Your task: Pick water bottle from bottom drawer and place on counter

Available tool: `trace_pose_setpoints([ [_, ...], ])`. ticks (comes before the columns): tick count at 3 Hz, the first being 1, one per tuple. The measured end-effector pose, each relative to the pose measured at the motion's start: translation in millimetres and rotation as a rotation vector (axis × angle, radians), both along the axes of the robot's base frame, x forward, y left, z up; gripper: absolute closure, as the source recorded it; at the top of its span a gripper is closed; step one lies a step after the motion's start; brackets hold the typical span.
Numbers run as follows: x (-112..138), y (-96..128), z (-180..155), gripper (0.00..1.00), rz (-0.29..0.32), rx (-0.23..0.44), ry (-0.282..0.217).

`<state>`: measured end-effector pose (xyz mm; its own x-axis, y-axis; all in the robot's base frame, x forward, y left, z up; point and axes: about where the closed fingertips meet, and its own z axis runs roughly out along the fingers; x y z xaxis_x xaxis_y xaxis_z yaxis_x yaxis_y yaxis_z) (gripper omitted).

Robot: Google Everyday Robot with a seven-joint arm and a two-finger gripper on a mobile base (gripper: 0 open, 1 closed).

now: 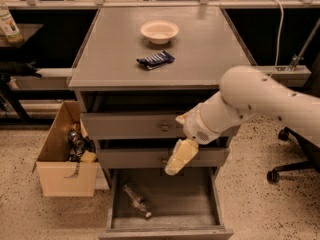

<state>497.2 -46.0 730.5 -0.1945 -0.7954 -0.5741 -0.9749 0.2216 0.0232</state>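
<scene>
Operator: Where is the water bottle (pixel 136 200) relative to the bottom drawer (pixel 186 207)?

Spotter: Inside it. The drawer is pulled out, and the bottle lies on its side on the drawer floor. It is slanted, in the left half as the camera sees it, with one end pointing toward the drawer's front wall. Nothing else in the drawer touches it.

Operator: And the pincer (pixel 176 163)?

Spotter: It hangs above the drawer's rear part, over the middle of the tray, well apart from the bottle and to its right. It carries nothing. It is wide open.

Operator: How do you expect the bottle to handle?

Spotter: I'd judge it light and thin-walled, so a hard squeeze would probably dent it. It is round and smooth too, so a nudge could roll it across the drawer floor. I can't tell how much water it holds.

Operator: Best place to take hold?

Spotter: Probably across the ribbed body near mid-length, with the pincer turned square to the bottle's slant. The narrow neck would be likelier to slip or tip.

Operator: Destination?

Spotter: The worktop (pixel 210 54), two drawers above the bottom drawer. It has bare surface beside the bowl (pixel 159 31) and the dark packet (pixel 155 59).
</scene>
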Motion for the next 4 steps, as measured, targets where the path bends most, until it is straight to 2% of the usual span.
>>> trace_pose_setpoints([
  [1,10.2,44.7,-27.7,0.0,-0.006,0.079,-0.02],
  [2,10.2,44.7,-27.7,0.0,-0.006,0.079,-0.02],
  [3,12.0,45.3,-48.8,0.0,0.0,0.119,0.006],
  [4,10.2,52.0,-96.2,0.0,0.01,0.161,0.026],
])
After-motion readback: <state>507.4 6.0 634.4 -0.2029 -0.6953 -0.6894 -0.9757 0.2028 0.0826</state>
